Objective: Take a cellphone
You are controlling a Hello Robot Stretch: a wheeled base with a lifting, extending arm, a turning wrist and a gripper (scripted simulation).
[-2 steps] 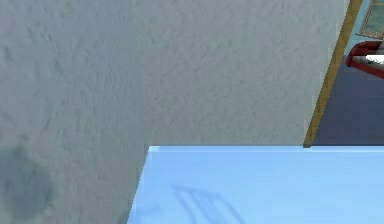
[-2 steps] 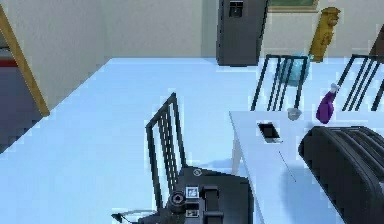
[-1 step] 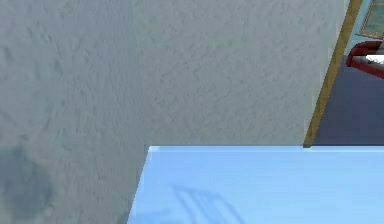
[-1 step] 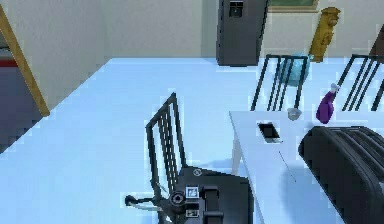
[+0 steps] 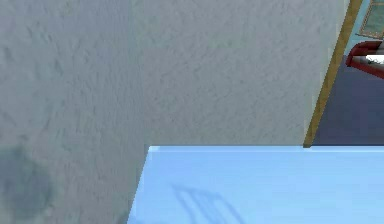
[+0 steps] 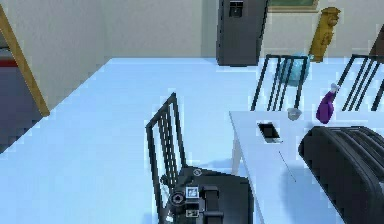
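Small dark flat cellphone (image 6: 268, 131) lies near the white table (image 6: 260, 168) edge, likely within reach. Gripper (image 6: 174, 201) sits low by black slatted chair (image 6: 165, 135), well apart from the phone; can't tell its grip or load.

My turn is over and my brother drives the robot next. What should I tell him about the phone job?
Gripper: low at the arm side view's bottom, by the dark chair; I cannot tell whether it holds anything.
Cellphone: lies flat on the white table, near its left edge, up and right of the gripper in that view. A purple bottle and a black toaster sit further along the table.
Done: phone not yet taken.
Left: probably bring the gripper to the phone, grasp it and lift it.
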